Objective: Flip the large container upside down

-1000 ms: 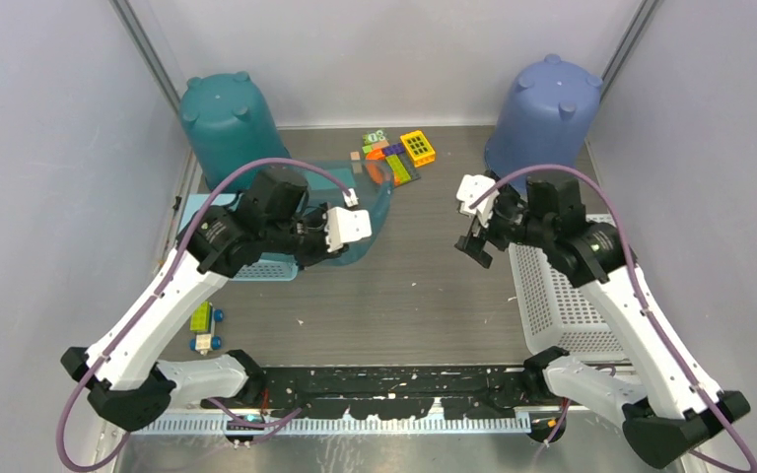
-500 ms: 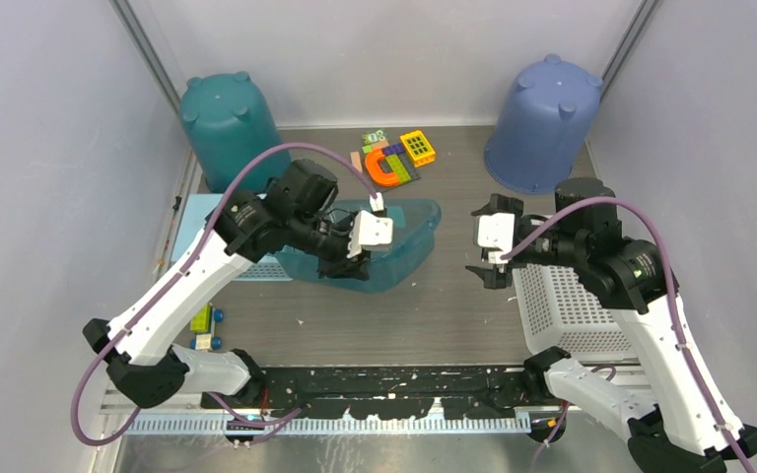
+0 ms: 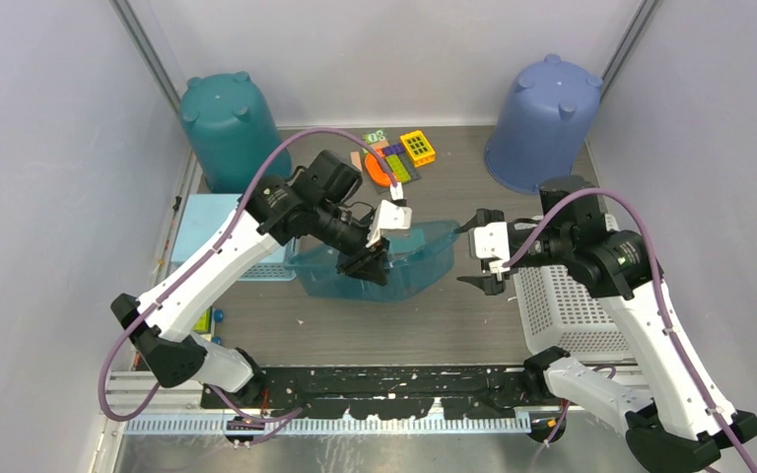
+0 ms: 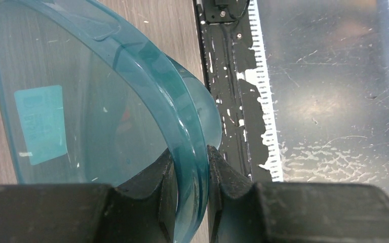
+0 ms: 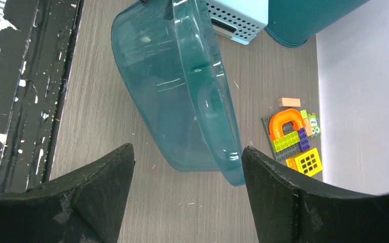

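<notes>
As left jaws clamp the container (image 3: 416,262) rim, right jaws gape (nearby).

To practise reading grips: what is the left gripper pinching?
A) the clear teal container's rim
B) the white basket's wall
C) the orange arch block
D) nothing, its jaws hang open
A: the left wrist view shows the left gripper with its jaws pressed on either side of the clear teal container at the rim.

The large container (image 3: 422,258), a translucent teal plastic tub with a thick rim and a pale label on its base, is tipped steeply on edge mid-counter (image 3: 434,320), mouth turned toward the far side
</notes>
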Motion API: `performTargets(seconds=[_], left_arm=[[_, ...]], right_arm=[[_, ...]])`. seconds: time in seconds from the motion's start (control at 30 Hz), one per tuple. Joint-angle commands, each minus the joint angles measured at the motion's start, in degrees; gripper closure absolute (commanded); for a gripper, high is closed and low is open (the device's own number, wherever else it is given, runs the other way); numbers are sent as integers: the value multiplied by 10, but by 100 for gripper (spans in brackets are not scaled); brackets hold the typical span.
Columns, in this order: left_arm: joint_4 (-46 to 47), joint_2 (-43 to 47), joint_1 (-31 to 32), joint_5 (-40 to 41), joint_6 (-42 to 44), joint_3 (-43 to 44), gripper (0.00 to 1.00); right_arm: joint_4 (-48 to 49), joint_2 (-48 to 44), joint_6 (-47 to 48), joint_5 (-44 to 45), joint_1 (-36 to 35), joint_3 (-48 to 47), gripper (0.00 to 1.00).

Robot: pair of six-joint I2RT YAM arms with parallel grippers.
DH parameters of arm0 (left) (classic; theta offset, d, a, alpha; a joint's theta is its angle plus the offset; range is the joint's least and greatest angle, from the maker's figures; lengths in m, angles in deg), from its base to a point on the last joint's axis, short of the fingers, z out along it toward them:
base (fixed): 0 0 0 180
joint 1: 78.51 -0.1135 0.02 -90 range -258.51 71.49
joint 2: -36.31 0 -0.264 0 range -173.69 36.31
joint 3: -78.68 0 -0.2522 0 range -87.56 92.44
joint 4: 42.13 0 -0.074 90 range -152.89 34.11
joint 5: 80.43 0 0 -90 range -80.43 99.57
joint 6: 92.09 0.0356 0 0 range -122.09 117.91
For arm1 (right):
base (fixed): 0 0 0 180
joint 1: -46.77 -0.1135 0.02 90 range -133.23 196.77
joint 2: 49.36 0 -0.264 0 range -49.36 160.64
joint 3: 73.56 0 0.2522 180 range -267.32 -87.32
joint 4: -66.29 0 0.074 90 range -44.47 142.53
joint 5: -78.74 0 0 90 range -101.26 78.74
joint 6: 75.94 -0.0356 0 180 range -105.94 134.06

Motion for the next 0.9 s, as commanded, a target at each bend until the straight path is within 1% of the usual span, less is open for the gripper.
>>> performTargets(seconds=[0.0, 0.13, 0.3, 0.5, 0.87], left_arm=[[15, -5, 3, -44, -8, 36, 100], [16, -11, 3, -51, -13, 34, 100], [21, -12, 3, -53, -14, 25, 100], [20, -20, 3, -61, -9, 17, 100], [22, -32, 5, -65, -1, 4, 100]], right_arm=[[44, 2, -1, -24, 1, 24, 19], [74, 0, -4, -22, 0, 62, 19], [100, 2, -12, -22, 0, 83, 18], [114, -2, -12, -20, 1, 105, 18], [129, -39, -9, -14, 2, 143, 18]])
